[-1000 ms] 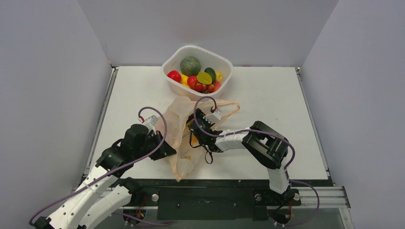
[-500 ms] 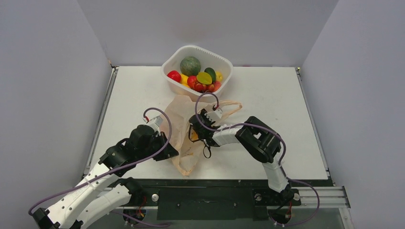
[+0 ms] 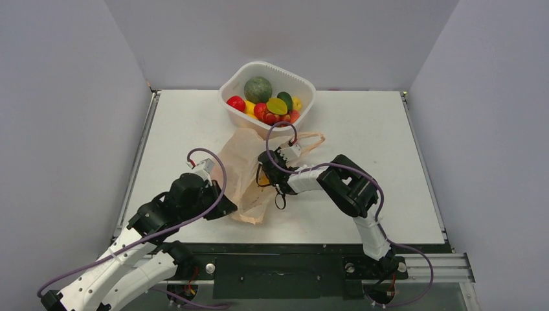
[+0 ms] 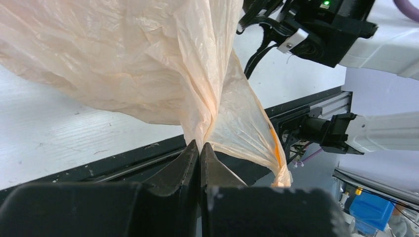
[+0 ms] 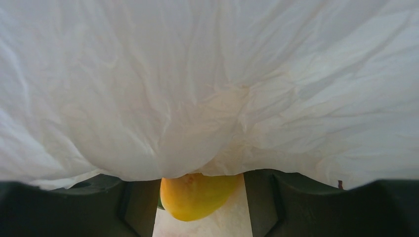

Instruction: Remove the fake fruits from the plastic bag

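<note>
Nearest me, the left gripper (image 4: 199, 146) has its two black tapered fingers pressed together on a twisted pleat of the thin, crinkly, translucent peach-orange plastic bag (image 3: 241, 162). It holds that film pulled to a tight ridge well above the near edge of the matte white table (image 3: 388, 162). From the pinch the bag fans out in soft creases and lies slumped across the tabletop.

Beyond it, my right gripper (image 3: 262, 175) is pushed in against the bag's right side. Its wrist view is mostly pale wrinkled film draped over the fingers. The jaws stand wide, and a glossy orange-yellow oval plastic fruit (image 5: 193, 196) sits between them under the film. I cannot tell whether the pads press it.

Farthest back stands a white rounded-square plastic tub (image 3: 298, 81). It holds a large round dark-green melon (image 3: 257, 89), a yellow-green oval fruit (image 3: 277, 105), a shiny red round fruit (image 3: 236, 103) and more small pieces.
</note>
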